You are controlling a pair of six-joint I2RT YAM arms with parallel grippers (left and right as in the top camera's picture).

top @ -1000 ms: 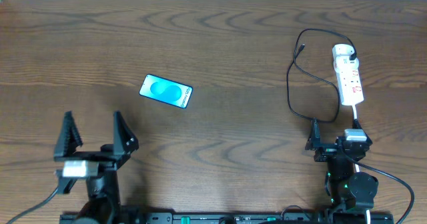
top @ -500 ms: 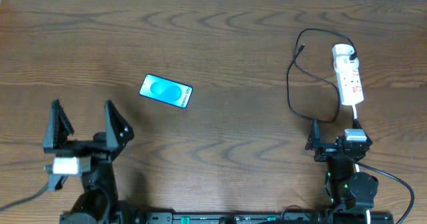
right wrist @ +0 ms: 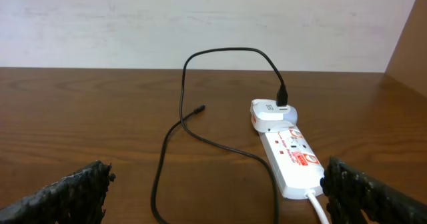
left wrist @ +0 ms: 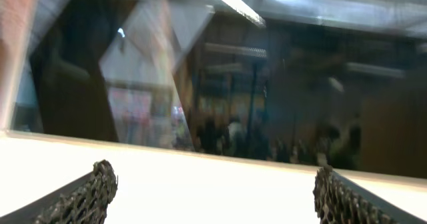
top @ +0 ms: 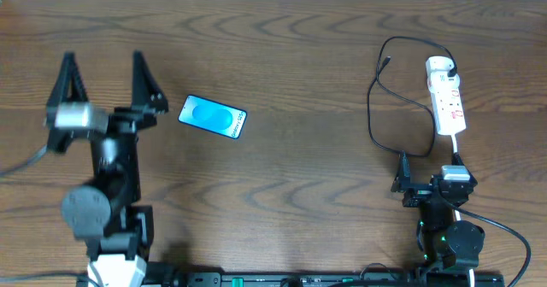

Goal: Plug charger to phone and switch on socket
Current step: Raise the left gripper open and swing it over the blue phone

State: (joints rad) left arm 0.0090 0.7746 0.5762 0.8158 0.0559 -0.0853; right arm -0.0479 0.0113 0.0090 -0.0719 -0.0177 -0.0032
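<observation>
Reach stage: we have left gripper [top: 102, 60] spread, empty, near phone [top: 213, 117]; right gripper [right wrist: 217, 184] spread, empty, short of charger [right wrist: 181, 97] looped beside socket [right wrist: 291, 159]. Next we must pinch its loose tip, then carry to phone

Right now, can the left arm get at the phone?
Probably yes. The left gripper stands open just left of the phone, which lies flat on the table with nothing between them. The left wrist view is blurred and shows no phone, so the gripper likely must tip down first.
</observation>
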